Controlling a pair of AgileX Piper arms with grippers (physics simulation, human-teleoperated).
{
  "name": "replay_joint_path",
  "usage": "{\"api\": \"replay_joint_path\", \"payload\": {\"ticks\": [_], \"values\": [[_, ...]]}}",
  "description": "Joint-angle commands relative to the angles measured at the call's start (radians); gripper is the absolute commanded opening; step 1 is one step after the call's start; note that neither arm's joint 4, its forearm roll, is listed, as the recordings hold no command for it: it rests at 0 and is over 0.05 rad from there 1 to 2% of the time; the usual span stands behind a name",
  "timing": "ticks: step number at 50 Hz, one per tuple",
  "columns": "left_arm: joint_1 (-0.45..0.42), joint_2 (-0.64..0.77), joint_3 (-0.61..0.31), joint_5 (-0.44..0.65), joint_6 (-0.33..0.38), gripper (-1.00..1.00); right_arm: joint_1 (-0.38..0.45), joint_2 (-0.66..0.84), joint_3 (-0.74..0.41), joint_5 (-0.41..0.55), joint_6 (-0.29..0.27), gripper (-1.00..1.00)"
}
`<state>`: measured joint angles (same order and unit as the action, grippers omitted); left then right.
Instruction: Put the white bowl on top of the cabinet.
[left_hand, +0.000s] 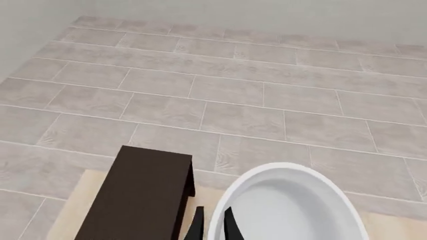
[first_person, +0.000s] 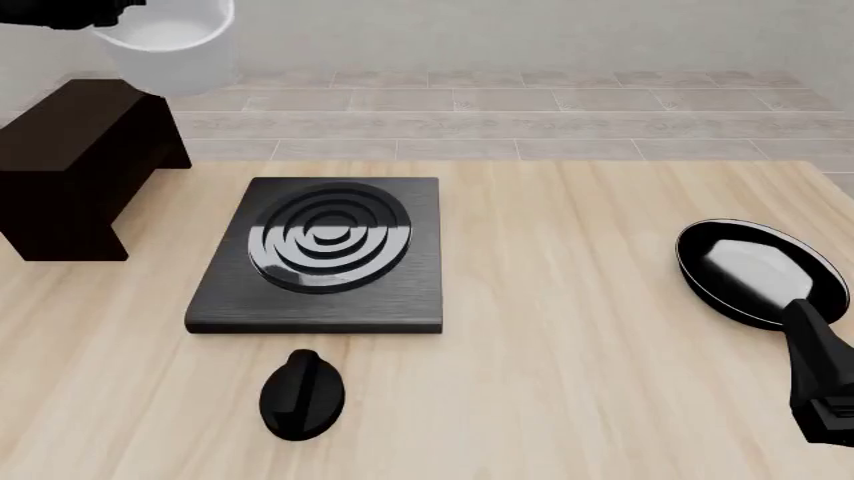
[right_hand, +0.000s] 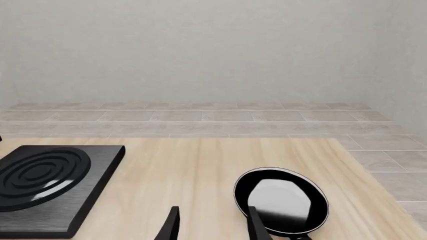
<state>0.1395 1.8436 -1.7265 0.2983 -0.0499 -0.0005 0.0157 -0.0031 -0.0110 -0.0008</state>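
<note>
The white bowl (first_person: 171, 42) hangs in the air at the far left of the table, above the far right corner of the dark cabinet (first_person: 78, 150). My left gripper (left_hand: 213, 228) is shut on the bowl's rim, with one finger (left_hand: 231, 225) inside and one outside. The left wrist view shows the bowl (left_hand: 293, 210) beside the cabinet's flat top (left_hand: 141, 195), which is bare. My right gripper (right_hand: 212, 226) is open and holds nothing; it sits low at the table's near right (first_person: 809, 335).
A black stove plate (first_person: 323, 252) with concentric rings lies at the table's middle left, and a black knob (first_person: 304, 392) sits in front of it. A black frying pan (first_person: 750, 268) lies at the right, just ahead of the right gripper. Tiled floor lies beyond the table.
</note>
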Motion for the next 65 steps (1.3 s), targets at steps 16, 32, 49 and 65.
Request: {"api": "replay_joint_path", "payload": {"ticks": [16,32,49,65], "values": [[0.099,-0.008,0.013,-0.023,0.011,-1.0,0.0,-0.001,0.0,0.0,-0.001,1.0],[0.136,-0.023,0.013,-0.017,0.008,-1.0,0.0,0.0,0.0,0.0,0.0,1.0],[0.168,-0.026,0.019,-0.025,0.005,-1.0,0.0,0.0,0.0,0.0,0.0,1.0],[0.198,-0.022,0.024,-0.037,-0.01,-1.0,0.0,0.0,0.0,0.0,0.0,1.0]]}}
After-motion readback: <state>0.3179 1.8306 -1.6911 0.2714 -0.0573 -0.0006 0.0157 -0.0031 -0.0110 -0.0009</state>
